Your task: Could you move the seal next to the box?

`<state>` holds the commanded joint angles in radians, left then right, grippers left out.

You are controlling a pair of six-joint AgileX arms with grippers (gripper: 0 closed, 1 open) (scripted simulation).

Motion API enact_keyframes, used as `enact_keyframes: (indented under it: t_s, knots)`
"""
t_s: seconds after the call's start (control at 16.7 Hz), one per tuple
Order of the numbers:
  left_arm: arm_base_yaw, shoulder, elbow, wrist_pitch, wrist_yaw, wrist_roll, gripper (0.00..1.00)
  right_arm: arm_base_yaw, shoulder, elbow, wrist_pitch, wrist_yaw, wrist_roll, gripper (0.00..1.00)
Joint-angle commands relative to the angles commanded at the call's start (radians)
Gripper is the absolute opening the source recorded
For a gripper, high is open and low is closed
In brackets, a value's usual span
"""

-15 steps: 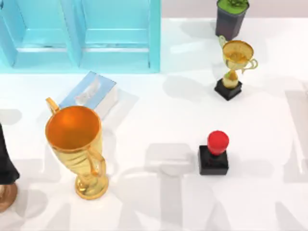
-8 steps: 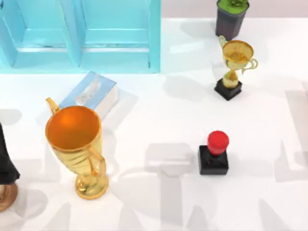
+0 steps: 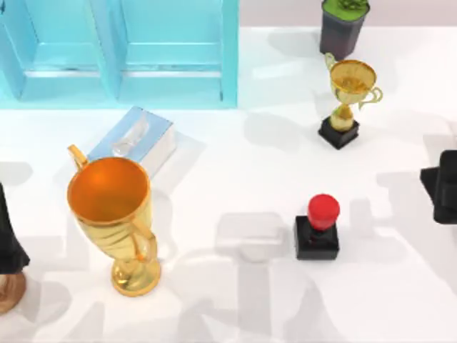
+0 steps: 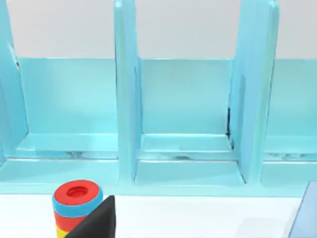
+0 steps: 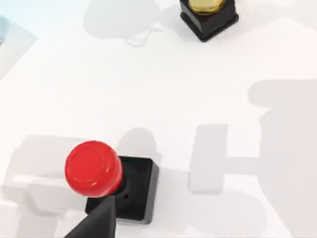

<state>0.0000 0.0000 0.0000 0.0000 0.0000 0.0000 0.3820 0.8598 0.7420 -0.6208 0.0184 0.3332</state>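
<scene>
1. Seal [image 3: 317, 227] stands upright on the white table [image 3: 243, 164], right of centre and toward the near side: red round knob on a black square base. Right wrist view shows it too [image 5: 111, 181], nothing touching it.
2. Box [image 3: 136, 137], pale blue with a clear top slot, lies on the left half, just near of the blue shelf unit [image 3: 121, 53]. Seal and box are well apart.
3. Big gold cup [image 3: 114, 218] stands near-left, right beside the box's near corner.
4. Small gold trophy [image 3: 348, 100] on a black base sits far-right, beyond the seal; its base also shows in the right wrist view [image 5: 208, 17].
5. Dark pot with a green plant [image 3: 343, 25] is at the far edge, behind the small trophy.
6. Right gripper [image 3: 443, 187] pokes in at the right edge, level with a spot just far of the seal, clear of it. Claw state: cannot tell.
7. Left arm is at the near-left edge; its wrist camera faces the shelf compartments, with a stack of coloured rings [image 4: 77, 208] on the table in front of the shelf. Claw state: cannot tell.
</scene>
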Motion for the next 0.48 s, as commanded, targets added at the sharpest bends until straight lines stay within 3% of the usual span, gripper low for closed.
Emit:
enact_keyframes:
  t_s: [0.48]
  knots:
    - [0.000, 0.000, 0.000, 0.000, 0.000, 0.000, 1.00, 0.192, 0.789, 0.680, -0.526, -0.002, 0.218, 1.00]
